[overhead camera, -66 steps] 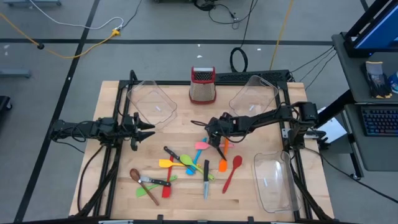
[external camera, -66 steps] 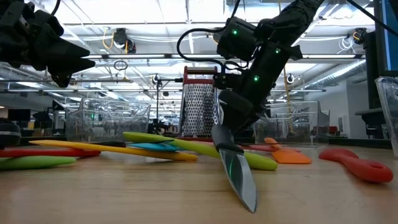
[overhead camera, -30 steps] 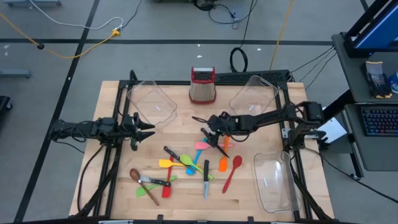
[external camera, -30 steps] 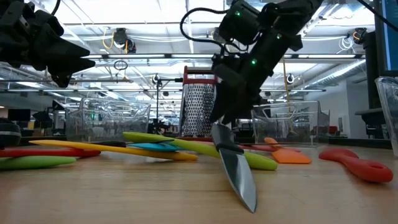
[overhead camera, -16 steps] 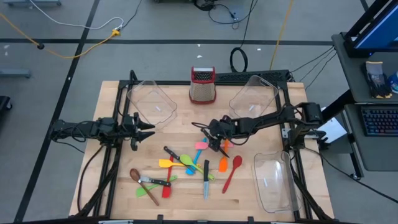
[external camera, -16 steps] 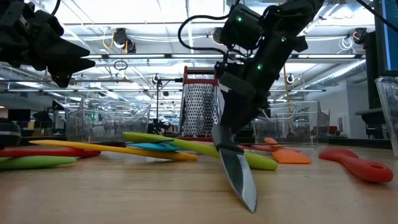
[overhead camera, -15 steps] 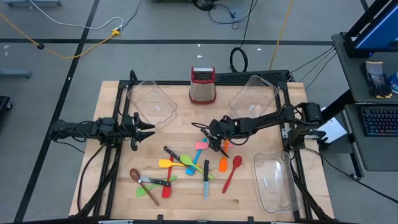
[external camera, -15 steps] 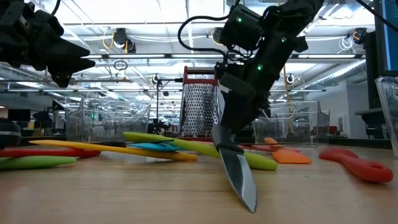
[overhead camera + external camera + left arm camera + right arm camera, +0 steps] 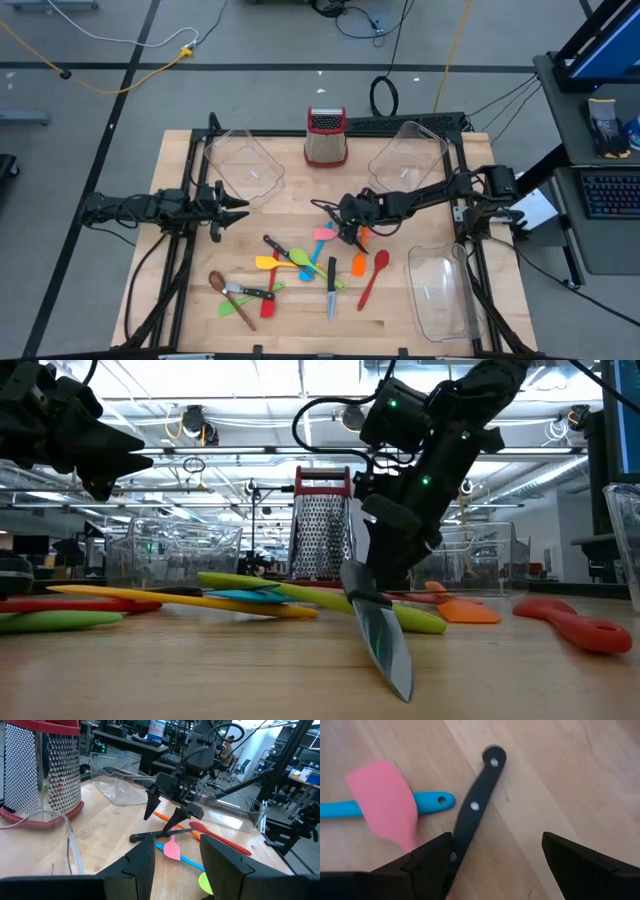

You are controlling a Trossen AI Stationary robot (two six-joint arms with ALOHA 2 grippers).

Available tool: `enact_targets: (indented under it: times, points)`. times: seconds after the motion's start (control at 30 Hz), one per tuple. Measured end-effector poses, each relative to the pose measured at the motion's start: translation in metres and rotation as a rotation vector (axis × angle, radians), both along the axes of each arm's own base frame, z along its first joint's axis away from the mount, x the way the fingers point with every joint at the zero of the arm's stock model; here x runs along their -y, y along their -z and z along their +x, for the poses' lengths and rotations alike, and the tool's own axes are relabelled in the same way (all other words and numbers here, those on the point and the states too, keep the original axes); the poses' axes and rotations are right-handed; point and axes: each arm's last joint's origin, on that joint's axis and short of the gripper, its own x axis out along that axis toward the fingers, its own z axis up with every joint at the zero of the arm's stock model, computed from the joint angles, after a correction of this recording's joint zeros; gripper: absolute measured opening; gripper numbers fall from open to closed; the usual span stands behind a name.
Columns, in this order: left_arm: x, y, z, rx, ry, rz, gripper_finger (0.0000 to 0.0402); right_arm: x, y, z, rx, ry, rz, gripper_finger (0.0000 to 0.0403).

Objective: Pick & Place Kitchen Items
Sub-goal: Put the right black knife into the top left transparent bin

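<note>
1. Right gripper [image 9: 345, 222] hangs low over the scattered utensils, fingers spread wide and empty, having shifted only slightly from its pose of a moment ago.
2. Directly beneath it lies the black-handled knife [image 9: 475, 807], its riveted handle between the open fingers, so a grasp looks imminent but is not yet made.
3. Knife's long axis runs diagonally across the fingers' gap, butt end pointing away from the wrist; the pink spatula [image 9: 387, 802] lies just beside the handle.
4. Left gripper [image 9: 232, 209] waits well apart, part-open, holding nothing.
</note>
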Motion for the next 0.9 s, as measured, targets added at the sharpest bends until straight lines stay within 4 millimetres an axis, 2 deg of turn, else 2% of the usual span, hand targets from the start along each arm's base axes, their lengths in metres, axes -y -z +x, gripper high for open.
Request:
enact_targets:
  times: [0.43,0.9]
  points:
    - [0.0,0.0,0.0,0.0,0.0,0.001,0.0157,-0.0001,-0.0026,0.006,0.091,-0.007,-0.001,0.0306]
    - [0.0,0.0,0.0,0.0,0.001,0.005,0.0157,0.0,-0.0021,0.0056,0.072,-0.05,-0.033,0.0306]
